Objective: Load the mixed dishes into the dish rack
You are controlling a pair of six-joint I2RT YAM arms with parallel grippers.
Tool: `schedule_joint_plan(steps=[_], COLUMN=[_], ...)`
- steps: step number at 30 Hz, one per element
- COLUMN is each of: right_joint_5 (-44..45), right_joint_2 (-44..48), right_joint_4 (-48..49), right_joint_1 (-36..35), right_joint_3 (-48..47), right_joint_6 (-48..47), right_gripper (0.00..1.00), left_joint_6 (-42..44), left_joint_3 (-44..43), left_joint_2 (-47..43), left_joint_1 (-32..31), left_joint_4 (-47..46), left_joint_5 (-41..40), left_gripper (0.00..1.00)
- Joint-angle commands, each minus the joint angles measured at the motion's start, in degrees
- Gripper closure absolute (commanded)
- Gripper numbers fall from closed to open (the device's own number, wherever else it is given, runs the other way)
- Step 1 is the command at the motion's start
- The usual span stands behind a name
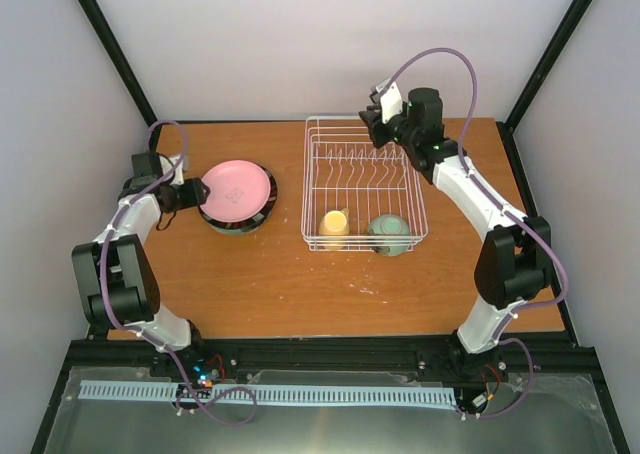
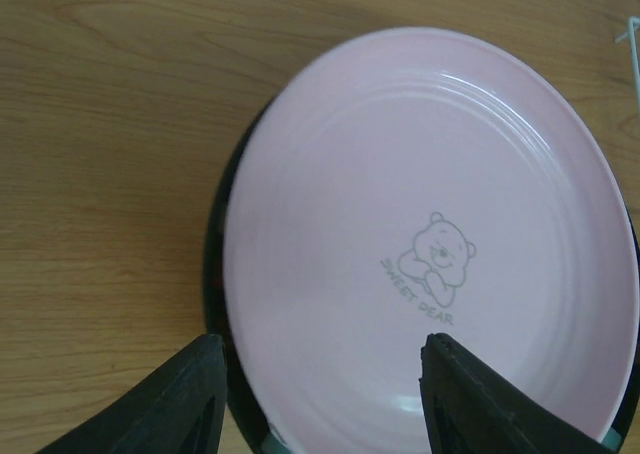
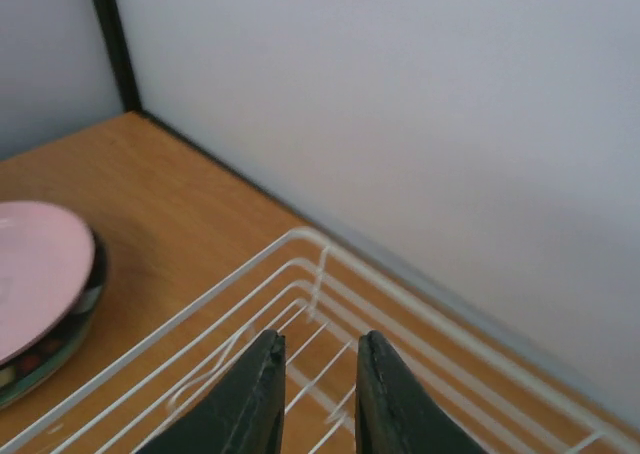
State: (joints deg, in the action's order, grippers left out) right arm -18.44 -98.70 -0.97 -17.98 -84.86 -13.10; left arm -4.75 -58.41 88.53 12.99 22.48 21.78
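Nearest the arm bases, the pale yellow handled mug [image 1: 334,224] and the mint green bowl [image 1: 388,234] sit inside the near end of the white wire dish rack [image 1: 355,169]. The upright prongs beyond them stand vacant.

To the left, on the wooden bench [image 1: 280,294] and outside the rack, the pink plate [image 2: 420,244] lies on top of the dark-rimmed patterned plate [image 2: 215,254]. The left gripper [image 2: 320,354] stands at the stack's left edge, jaws apart, with the pink rim showing between them and nothing yet clamped.

We judge the main hazard to be here. The glazed rim may slip out of a shallow pinch, or the lower plate may be dragged along and slide.

Farthest, the right gripper [image 3: 320,336] hovers over the rack's far right corner, jaws narrow and empty. It could obstruct a plate brought to the slots.
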Motion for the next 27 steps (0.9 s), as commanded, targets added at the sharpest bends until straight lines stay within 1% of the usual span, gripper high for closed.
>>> schedule_joint_plan(steps=[1, 7, 10, 13, 19, 23, 27], right_joint_5=[-6.2, -8.1, -8.6, -8.7, -9.0, -9.1, -9.0], right_joint_2=[-2.3, -0.9, -0.9, -0.7, -0.6, -0.6, -0.7], right_joint_4=[-14.7, -16.2, -16.7, -17.2, -17.6, -17.7, -18.3], right_joint_1=[-0.1, -0.4, -0.6, -0.7, -1.0, -1.5, -1.7], right_joint_3=[-0.9, 0.1, 0.2, 0.1, 0.3, 0.8, 0.8], right_joint_6=[6.3, 5.9, 5.7, 5.5, 5.3, 5.2, 5.1], right_gripper=[0.81, 0.82, 0.82, 0.82, 0.82, 0.82, 0.82], left_joint_6=[0.5, -0.6, -0.9, -0.5, -0.5, -0.8, -0.3], left_joint_3=[-2.9, -1.8, -1.4, -1.4, -1.8, -1.8, -0.9], left_joint_2=[1.9, 4.3, 5.1, 5.0, 0.6, -1.1, 0.7], left_joint_1=[1.8, 1.8, 1.8, 1.8, 1.8, 1.9, 1.9], left_joint_4=[1.3, 0.2, 0.0, 0.3, -0.3, -1.1, -0.8], left_joint_5=[5.9, 11.7, 12.8, 10.7, 5.3, 4.5, 4.0], left_gripper=[0.46, 0.51, 0.53, 0.54, 0.53, 0.53, 0.53])
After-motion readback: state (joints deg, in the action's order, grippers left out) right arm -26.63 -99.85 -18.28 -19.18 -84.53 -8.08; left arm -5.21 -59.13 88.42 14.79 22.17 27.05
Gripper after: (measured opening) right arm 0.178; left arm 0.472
